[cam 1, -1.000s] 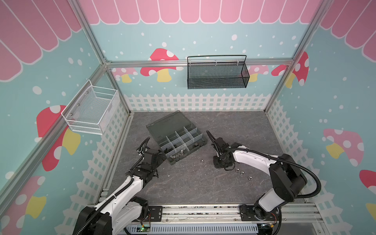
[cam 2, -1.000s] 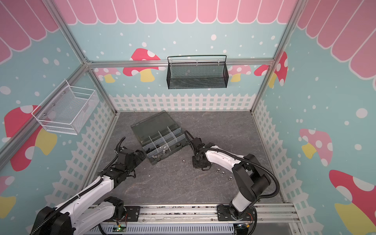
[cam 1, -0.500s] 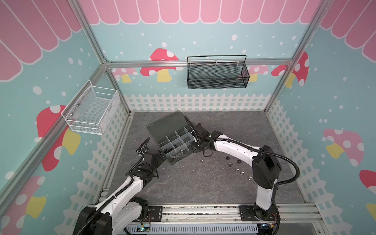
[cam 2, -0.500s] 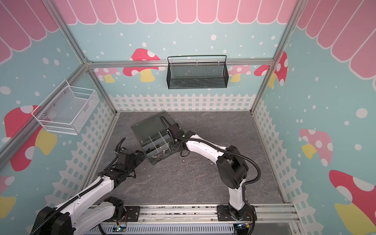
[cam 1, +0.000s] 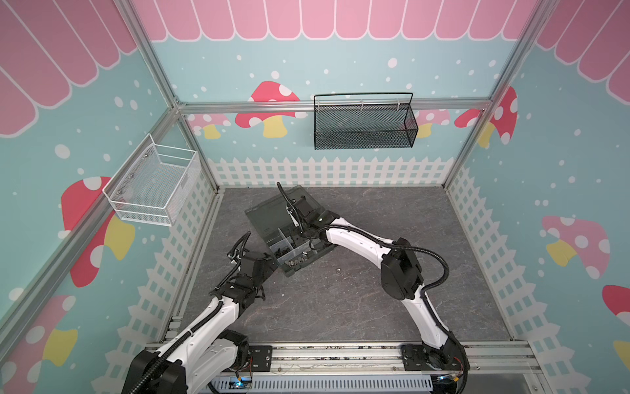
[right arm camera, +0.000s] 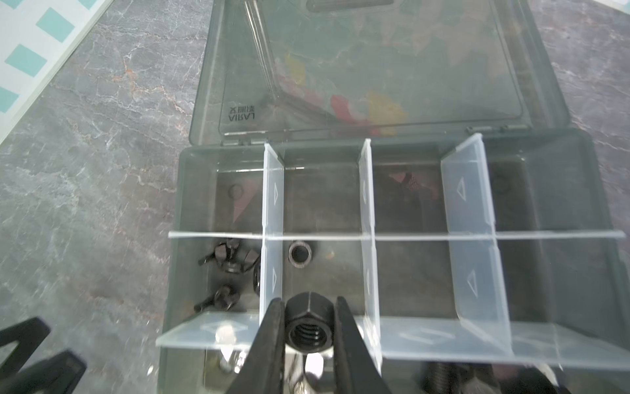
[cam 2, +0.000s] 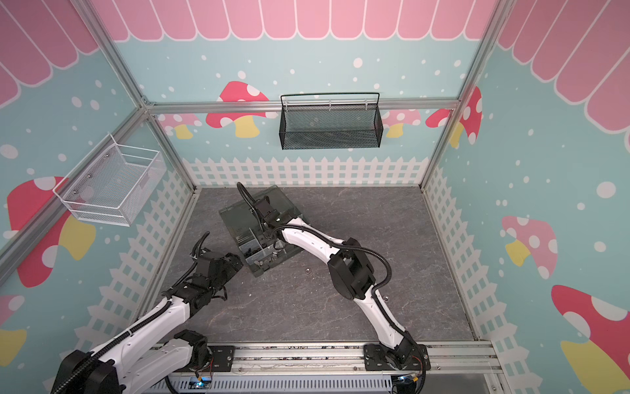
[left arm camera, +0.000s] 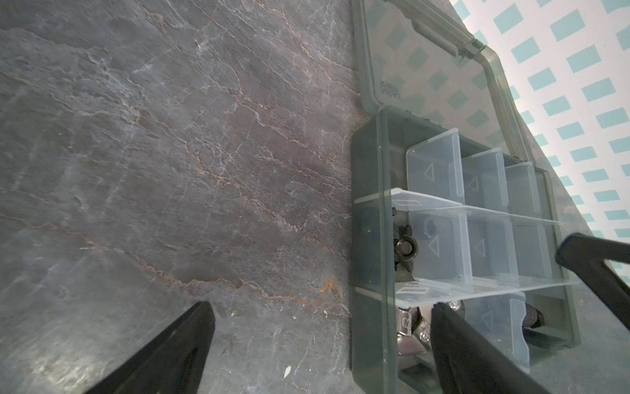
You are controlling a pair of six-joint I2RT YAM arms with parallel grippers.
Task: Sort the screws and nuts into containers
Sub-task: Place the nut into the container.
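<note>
1. The right hand [right arm camera: 308, 336] is clamped on a black hex nut [right arm camera: 308, 327], held above the organizer box [right arm camera: 191, 218], over its middle row of compartments.
2. The left hand [left arm camera: 320, 344] stands wide apart, empty, at the box's corner on the bench [cam 1: 341, 307].
3. Black winged nuts [right arm camera: 230, 261] lie in the box's end compartment.

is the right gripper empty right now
No, in the right wrist view the right gripper is shut on a black hex nut, held above the organizer box.
</note>
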